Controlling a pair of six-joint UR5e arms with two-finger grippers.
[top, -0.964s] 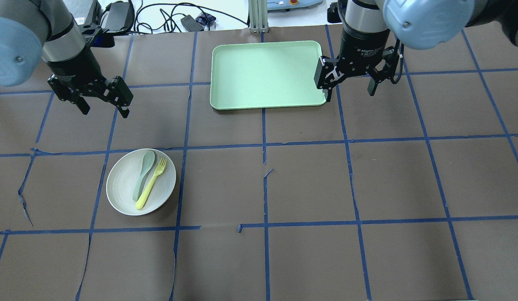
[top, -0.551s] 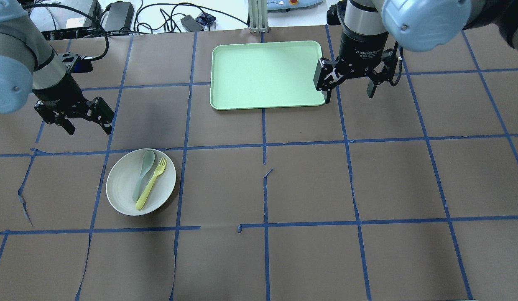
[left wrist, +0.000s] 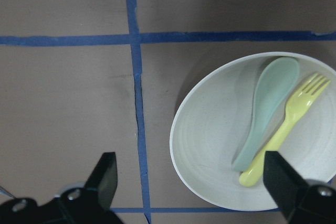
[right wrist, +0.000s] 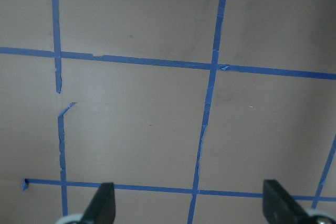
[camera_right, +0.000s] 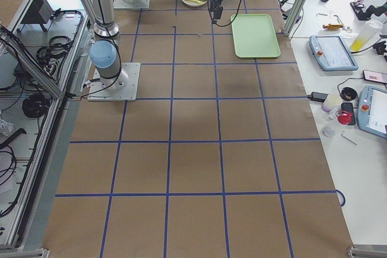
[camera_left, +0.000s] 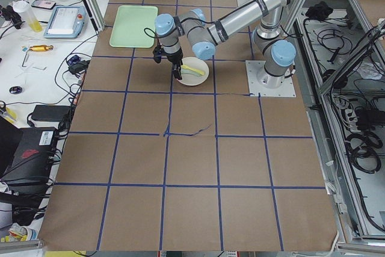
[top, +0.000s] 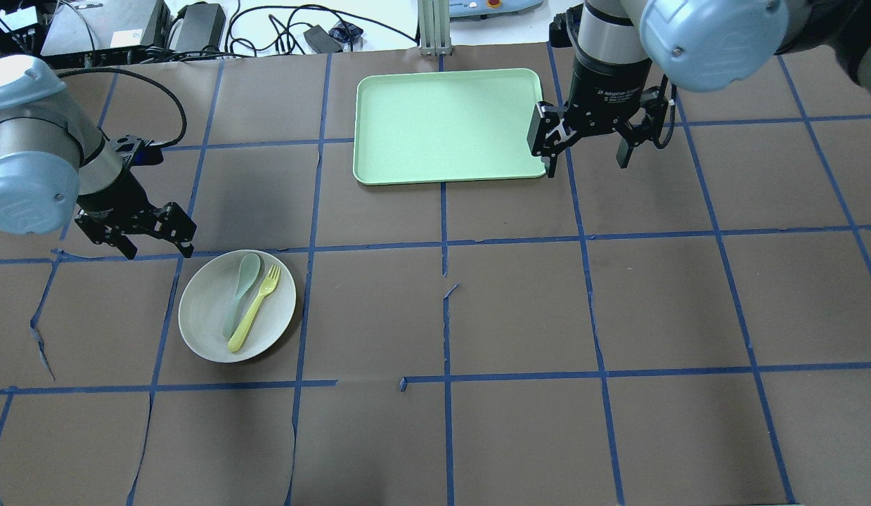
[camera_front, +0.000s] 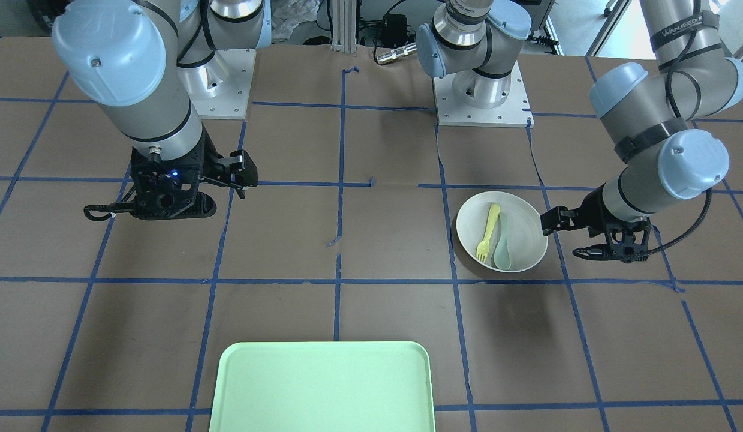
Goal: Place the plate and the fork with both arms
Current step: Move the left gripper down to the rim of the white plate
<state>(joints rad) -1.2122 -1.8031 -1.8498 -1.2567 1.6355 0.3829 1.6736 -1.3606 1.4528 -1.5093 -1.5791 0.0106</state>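
Note:
The off-white plate (top: 196, 309) sits on the table's left half, with the yellow fork (top: 254, 309) lying in it. Both also show in the front view, plate (camera_front: 524, 225) and fork (camera_front: 487, 231), and in the left wrist view, plate (left wrist: 205, 145) and fork (left wrist: 286, 129). My left gripper (top: 159, 247) is open and empty, hovering just beyond the plate's far left rim; it also shows in the front view (camera_front: 568, 237). My right gripper (top: 586, 163) is open and empty, above the table beside the tray's right edge.
A pale grey-green spoon (top: 240, 295) lies in the plate next to the fork. The mint-green tray (top: 446, 126) lies at the far middle of the table. Blue tape lines grid the brown table cover. Cables and boxes lie beyond the far edge.
My left gripper has moved from the far left of the table down towards the plate and now hovers by its far rim. The right gripper has hardly moved.

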